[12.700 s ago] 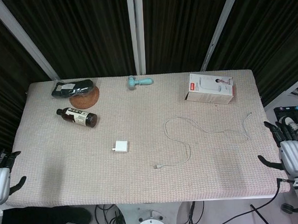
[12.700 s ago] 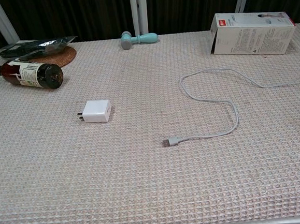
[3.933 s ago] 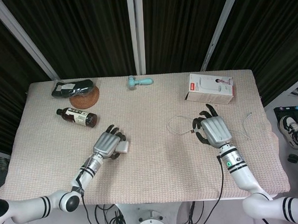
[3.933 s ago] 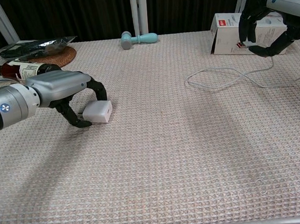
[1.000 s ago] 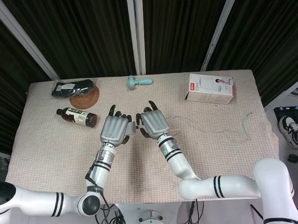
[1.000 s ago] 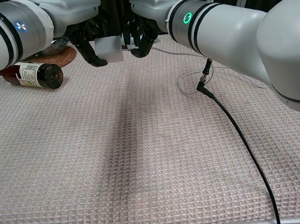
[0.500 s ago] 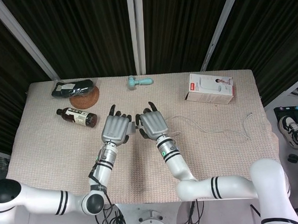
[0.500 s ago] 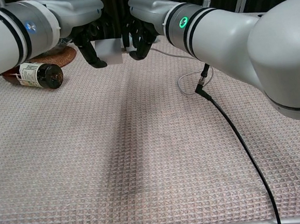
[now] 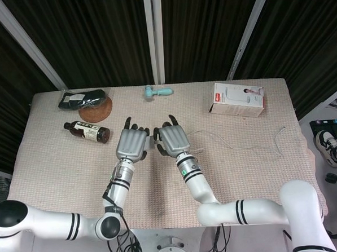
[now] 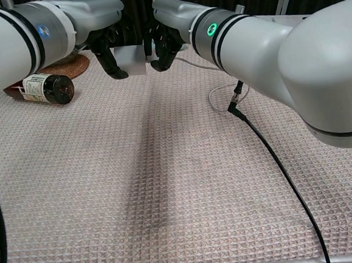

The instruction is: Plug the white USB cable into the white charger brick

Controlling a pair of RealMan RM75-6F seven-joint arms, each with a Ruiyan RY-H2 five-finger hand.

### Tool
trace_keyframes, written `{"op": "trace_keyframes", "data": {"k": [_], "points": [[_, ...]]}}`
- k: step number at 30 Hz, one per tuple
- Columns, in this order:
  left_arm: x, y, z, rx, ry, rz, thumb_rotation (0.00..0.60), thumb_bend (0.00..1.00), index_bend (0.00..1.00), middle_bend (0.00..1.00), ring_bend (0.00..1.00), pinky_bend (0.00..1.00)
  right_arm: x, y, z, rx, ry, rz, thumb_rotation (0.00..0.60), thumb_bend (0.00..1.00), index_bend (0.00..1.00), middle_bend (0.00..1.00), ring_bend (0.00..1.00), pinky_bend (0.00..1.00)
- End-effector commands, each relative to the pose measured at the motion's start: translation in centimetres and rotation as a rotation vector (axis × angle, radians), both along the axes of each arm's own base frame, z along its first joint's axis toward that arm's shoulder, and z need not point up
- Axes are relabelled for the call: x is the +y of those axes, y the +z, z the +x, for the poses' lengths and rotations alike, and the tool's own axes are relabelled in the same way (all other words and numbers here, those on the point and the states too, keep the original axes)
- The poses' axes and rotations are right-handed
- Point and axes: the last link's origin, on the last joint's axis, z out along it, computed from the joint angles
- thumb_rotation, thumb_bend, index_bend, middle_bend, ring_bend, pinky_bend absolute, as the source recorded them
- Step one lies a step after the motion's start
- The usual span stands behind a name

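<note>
Above the middle of the counter (image 9: 57,165), my left hand (image 9: 131,144) holds the white charger brick (image 10: 129,60) while my right hand's (image 9: 172,139) fingers pinch the white USB cable (image 9: 237,148) plug beside it; next comes aligning and pushing it in.

We count two hands (image 9: 131,144) (image 9: 174,140), one charger brick (image 10: 130,59), one cable (image 9: 243,147), one bottle (image 9: 87,131), one box (image 9: 238,98), one coaster (image 9: 96,111), one dark pouch (image 9: 81,99), one teal tool (image 9: 158,92).

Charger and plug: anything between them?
Nothing visible. The left hand holds the charger off the table; the right hand faces it at close range with the cable trailing behind. The plug tip is hidden by the fingers.
</note>
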Motion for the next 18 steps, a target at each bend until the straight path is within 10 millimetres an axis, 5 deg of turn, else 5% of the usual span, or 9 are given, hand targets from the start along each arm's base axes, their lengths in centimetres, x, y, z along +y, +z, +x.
{"op": "trace_keyframes", "data": {"k": [1,18], "points": [[0.02,-0.08,0.09,-0.004,0.003,-0.001,0.600,0.26,0.45,0.45,0.23,0.02,0.00,-0.10,0.05,-0.008,-0.005,-0.001,0.600,0.33,0.64,0.52,0.25,0.00],[0.27,-0.18,0.06,-0.048,0.015,-0.001,0.600,0.25,0.45,0.45,0.23,0.03,0.16,-0.65,0.06,-0.086,-0.039,0.024,0.600,0.33,0.62,0.52,0.25,0.00]]}}
